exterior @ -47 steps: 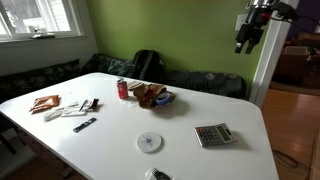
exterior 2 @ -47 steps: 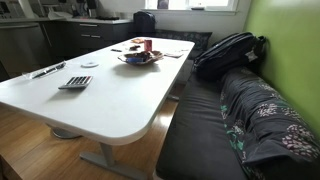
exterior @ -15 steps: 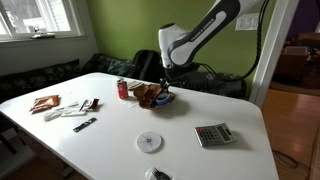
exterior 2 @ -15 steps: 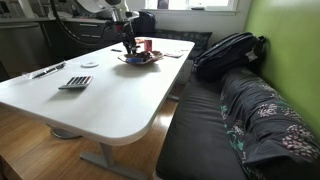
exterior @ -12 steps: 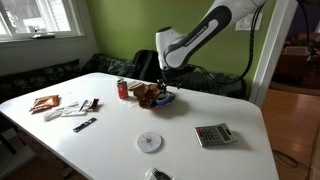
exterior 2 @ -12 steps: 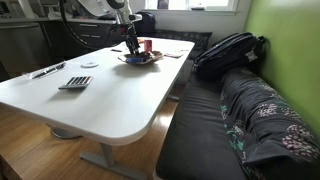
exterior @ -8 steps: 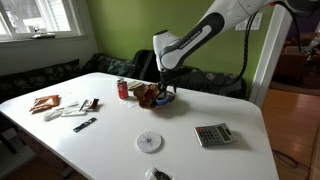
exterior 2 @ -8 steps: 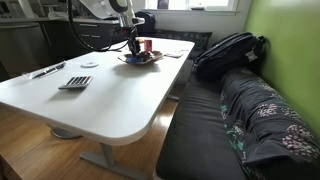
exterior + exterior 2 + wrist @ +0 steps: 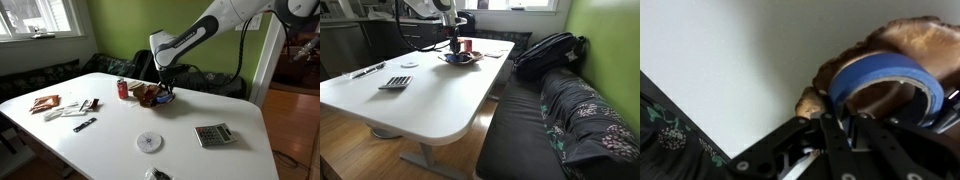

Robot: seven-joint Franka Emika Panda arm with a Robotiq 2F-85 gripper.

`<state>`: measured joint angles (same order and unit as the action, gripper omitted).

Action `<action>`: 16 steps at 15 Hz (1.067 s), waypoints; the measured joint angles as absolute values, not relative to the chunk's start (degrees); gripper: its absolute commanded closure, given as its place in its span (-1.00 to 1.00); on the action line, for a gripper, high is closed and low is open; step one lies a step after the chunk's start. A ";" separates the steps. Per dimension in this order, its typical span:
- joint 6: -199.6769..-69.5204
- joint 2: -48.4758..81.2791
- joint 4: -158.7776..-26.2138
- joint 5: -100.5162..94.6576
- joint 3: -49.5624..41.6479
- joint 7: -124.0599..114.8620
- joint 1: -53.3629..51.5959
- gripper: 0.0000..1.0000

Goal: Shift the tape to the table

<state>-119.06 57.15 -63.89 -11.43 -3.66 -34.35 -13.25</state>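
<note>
The tape (image 9: 886, 76) is a blue ring lying on brown things in a dish (image 9: 157, 98) at the far side of the white table (image 9: 110, 145). In the wrist view my gripper (image 9: 837, 122) has its black fingers (image 9: 818, 140) pinched together on the near wall of the ring. In both exterior views the arm reaches down over the dish (image 9: 458, 59) and the gripper (image 9: 163, 88) (image 9: 453, 47) is low in it. The tape itself shows as a bit of blue under the gripper in those views.
A red can (image 9: 123, 89) stands just beside the dish. A white disc (image 9: 149, 141), a calculator (image 9: 213, 134), a dark remote (image 9: 84, 125) and packets (image 9: 45, 103) lie on the table. A backpack (image 9: 550, 50) rests on the dark bench (image 9: 535, 135) alongside.
The arm has lowered and moved far sideways over the dish. The jaws have gone from open to shut on the tape's wall.
</note>
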 measured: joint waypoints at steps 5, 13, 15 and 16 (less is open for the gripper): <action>-118.86 56.13 -61.37 -8.28 -1.35 -24.45 -12.72 0.94; -112.67 48.22 -69.17 -9.60 -2.47 -20.97 -14.29 0.94; -113.49 45.26 -74.13 -9.92 -4.43 -26.27 -14.31 0.94; -113.76 43.80 -76.64 -9.93 -5.20 -29.04 -14.31 0.94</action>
<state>-113.76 43.80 -76.64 -9.93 -5.20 -29.04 -14.31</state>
